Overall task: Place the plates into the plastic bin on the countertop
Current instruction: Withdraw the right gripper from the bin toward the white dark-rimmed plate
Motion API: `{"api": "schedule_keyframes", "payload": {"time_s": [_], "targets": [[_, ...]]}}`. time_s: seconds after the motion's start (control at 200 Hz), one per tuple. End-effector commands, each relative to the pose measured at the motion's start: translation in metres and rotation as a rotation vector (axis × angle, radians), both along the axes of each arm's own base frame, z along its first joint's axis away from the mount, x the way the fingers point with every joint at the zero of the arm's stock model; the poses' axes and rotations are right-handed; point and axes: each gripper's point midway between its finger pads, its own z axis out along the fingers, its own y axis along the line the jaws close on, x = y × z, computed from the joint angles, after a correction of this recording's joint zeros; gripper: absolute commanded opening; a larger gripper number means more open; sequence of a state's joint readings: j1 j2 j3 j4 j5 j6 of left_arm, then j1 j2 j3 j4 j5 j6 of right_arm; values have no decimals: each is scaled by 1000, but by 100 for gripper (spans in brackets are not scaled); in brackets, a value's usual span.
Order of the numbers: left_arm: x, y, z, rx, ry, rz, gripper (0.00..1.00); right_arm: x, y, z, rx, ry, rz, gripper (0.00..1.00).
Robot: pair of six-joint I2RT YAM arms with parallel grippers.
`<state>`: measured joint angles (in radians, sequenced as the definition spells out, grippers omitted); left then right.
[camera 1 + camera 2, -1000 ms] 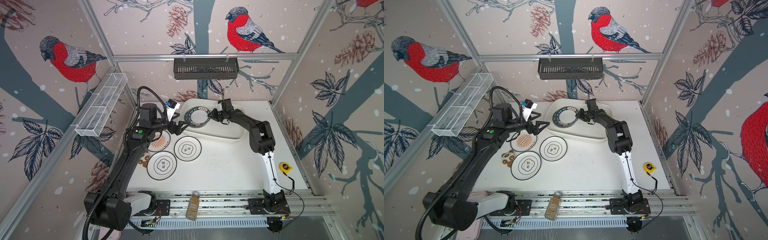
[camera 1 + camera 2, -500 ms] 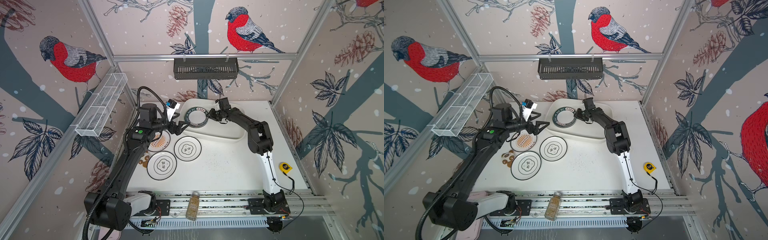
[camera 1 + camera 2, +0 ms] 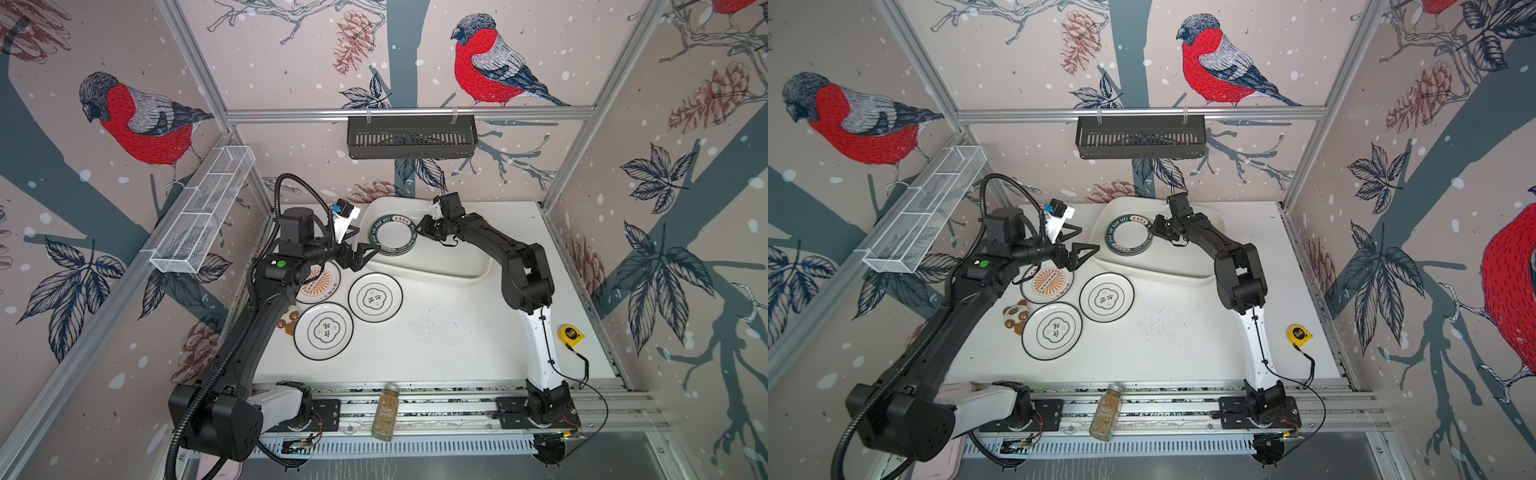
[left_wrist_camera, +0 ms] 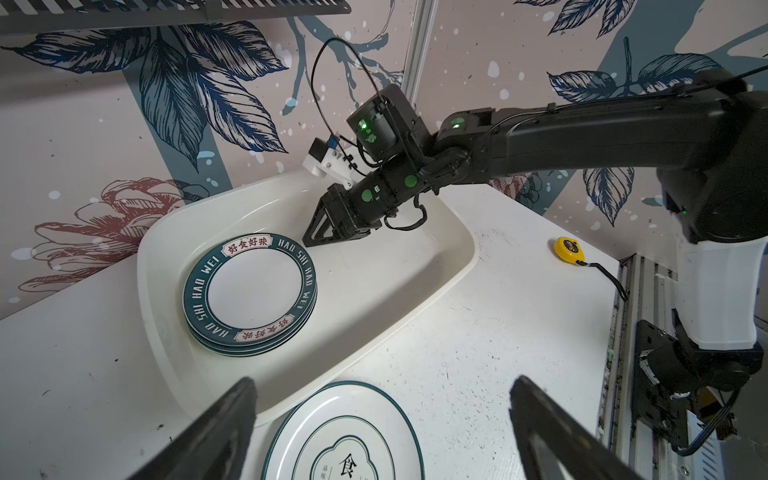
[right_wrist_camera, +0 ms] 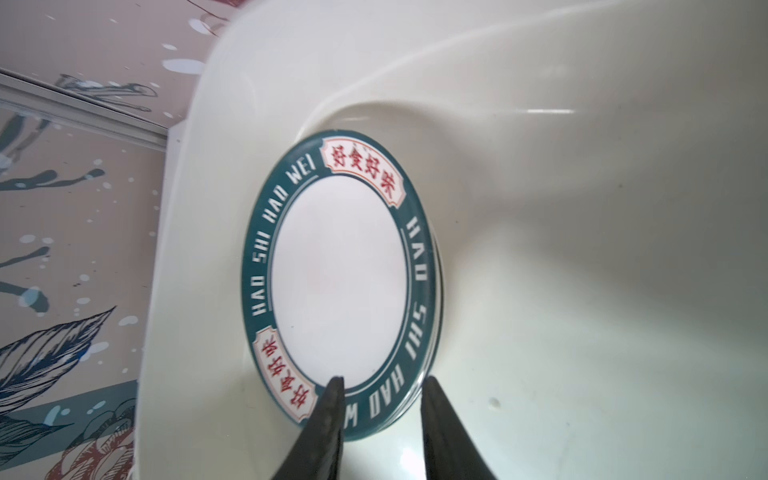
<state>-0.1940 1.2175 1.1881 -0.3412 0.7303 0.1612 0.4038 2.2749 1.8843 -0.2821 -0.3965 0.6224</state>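
A stack of green-lettered plates (image 3: 392, 235) (image 3: 1128, 235) (image 4: 249, 295) (image 5: 340, 278) lies at the left end of the plastic bin (image 3: 449, 259) (image 3: 1183, 266) (image 4: 374, 291) (image 5: 540, 208). My right gripper (image 3: 419, 227) (image 3: 1153, 227) (image 4: 309, 241) (image 5: 383, 379) is at the stack's right edge, open a little and holding nothing. On the countertop (image 3: 449, 332) lie two flower-emblem plates (image 3: 375, 297) (image 3: 323, 330) and an orange sunburst plate (image 3: 320, 284), partly under my left arm. My left gripper (image 3: 365, 254) (image 3: 1086, 253) (image 4: 382, 380) hangs wide open and empty above the near flower plate (image 4: 345, 432) and the bin's front rim.
A brown panda coaster (image 3: 289, 320) lies beside the plates. A spice jar (image 3: 384, 411) rests on the front rails, and a yellow tape measure (image 3: 570, 333) sits at the right. A black basket (image 3: 411, 137) and a wire rack (image 3: 203, 216) hang on the walls.
My right gripper has slid a little left toward the stack, its fingers slightly further apart. The left arm and the plates have hardly moved.
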Motion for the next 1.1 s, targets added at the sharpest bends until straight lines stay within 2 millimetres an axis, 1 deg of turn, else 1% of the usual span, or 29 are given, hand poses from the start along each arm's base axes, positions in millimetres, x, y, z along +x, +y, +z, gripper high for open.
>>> {"api": "schedule_keyframes", "payload": {"time_s": [0.0, 0.025, 0.035, 0.085, 0.1, 0.105, 0.13, 0.165, 0.17, 0.175, 0.18, 0.205, 0.21, 0.22, 0.23, 0.25, 0.26, 0.31, 0.32, 0.335, 0.4, 0.49, 0.565, 0.62, 0.685, 0.755, 0.866, 0.976, 1.096], "targets": [[3, -1, 7, -11, -34, 1, 95, -10, 1, 47, 49, -112, 20, 33], [3, -1, 7, -13, -32, 1, 96, -16, -1, 57, 61, -132, 21, 33], [4, 0, 7, -13, -31, 3, 96, -19, -2, 56, 63, -130, 21, 33], [5, 0, 6, -15, -26, 9, 96, -38, -6, 74, 95, -163, 31, 34], [6, 0, 7, -17, -27, 10, 96, -42, -7, 74, 98, -165, 31, 34], [6, 0, 7, -17, -26, 11, 96, -46, -9, 78, 105, -170, 32, 34], [7, 0, 5, -18, -21, 14, 96, -53, -11, 83, 115, -181, 34, 34], [8, 0, 4, -20, -16, 18, 96, -70, -16, 88, 133, -190, 40, 35], [8, 0, 4, -21, -16, 18, 96, -70, -16, 88, 133, -190, 40, 35], [8, 0, 3, -21, -14, 18, 96, -75, -17, 90, 138, -194, 43, 35], [8, 0, 3, -22, -13, 18, 96, -75, -17, 90, 138, -194, 43, 35], [9, 1, 2, -22, -10, 23, 96, -90, -17, 92, 156, -201, 57, 35], [8, 1, 2, -22, -11, 23, 96, -92, -17, 95, 161, -206, 58, 35], [9, 1, 1, -22, -8, 24, 96, -95, -17, 95, 164, -205, 61, 35], [9, 1, -1, -21, -4, 24, 96, -104, -17, 93, 170, -199, 69, 36], [9, 1, -2, -22, -3, 26, 96, -111, -17, 96, 180, -207, 76, 36], [10, 1, -3, -22, 1, 29, 96, -118, -17, 97, 187, -209, 83, 36], [11, 1, -7, -27, 11, 32, 96, -145, -16, 89, 196, -191, 114, 37], [12, 1, -7, -28, 13, 31, 96, -147, -15, 91, 198, -193, 118, 37], [12, 1, -9, -29, 19, 33, 95, -158, -14, 86, 199, -181, 134, 37], [16, 2, -11, -27, 25, 37, 95, -192, -9, 75, 209, -158, 175, 37], [20, 2, -11, -19, 30, 41, 95, -241, 6, 58, 240, -117, 247, 38], [22, 3, -9, -12, 32, 42, 94, -274, 16, 44, 265, -88, 273, 38], [23, 4, -10, -9, 37, 43, 94, -294, 23, 37, 282, -72, 292, 39], [23, 5, -11, -13, 43, 42, 94, -308, 27, 25, 285, -49, 277, 39], [23, 5, -14, -15, 54, 37, 94, -315, 29, 16, 278, -41, 255, 39], [22, 5, -15, -18, 55, 30, 94, -310, 24, 1, 233, -30, 145, 39], [21, 4, -15, -22, 56, 23, 94, -309, 32, 5, 300, -40, 93, 39], [22, 3, -15, -29, 57, 19, 93, -304, 32, -7, 322, -7, -16, 39]]}}
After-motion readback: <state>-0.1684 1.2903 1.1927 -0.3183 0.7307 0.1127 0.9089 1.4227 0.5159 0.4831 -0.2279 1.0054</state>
